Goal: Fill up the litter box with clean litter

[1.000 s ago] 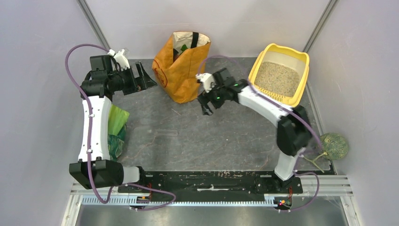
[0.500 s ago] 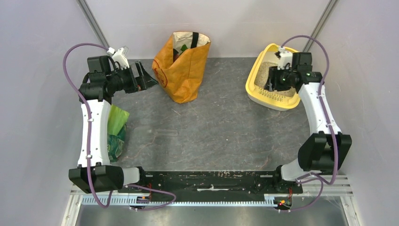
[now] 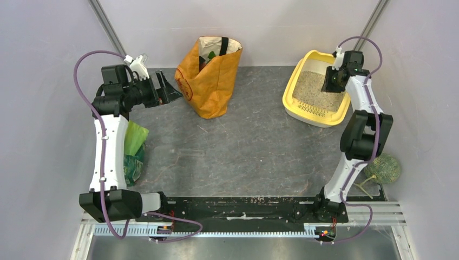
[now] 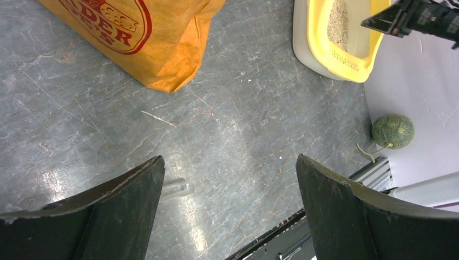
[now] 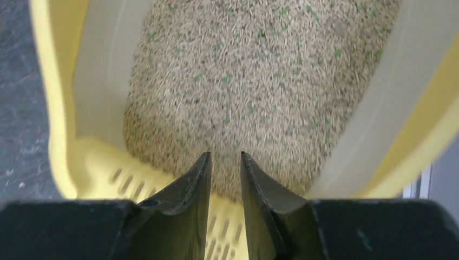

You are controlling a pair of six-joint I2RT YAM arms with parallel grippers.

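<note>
The yellow litter box [image 3: 293,91] sits at the back right, and beige litter [image 3: 318,88] covers its floor. My right gripper [image 3: 330,82] hovers over its far right side. In the right wrist view the litter [image 5: 260,81] lies below the gripper [image 5: 225,154], whose jaws stand a narrow gap apart with nothing between them. The slotted lip [image 5: 122,174] is near the fingers. My left gripper [image 3: 166,90] is wide open and empty at the back left, above bare table [image 4: 229,158]. A green litter bag [image 3: 133,145] lies beside the left arm, partly hidden by it.
An orange shopping bag [image 3: 208,76] stands at the back centre, close to the right of the left gripper. A green melon [image 3: 385,168] lies off the table's right edge. Walls close in the back and both sides.
My right arm swung from beside the orange bag to above the litter box, and its jaws narrowed from wide open. The litter box shifted slightly. The left arm stayed still.
</note>
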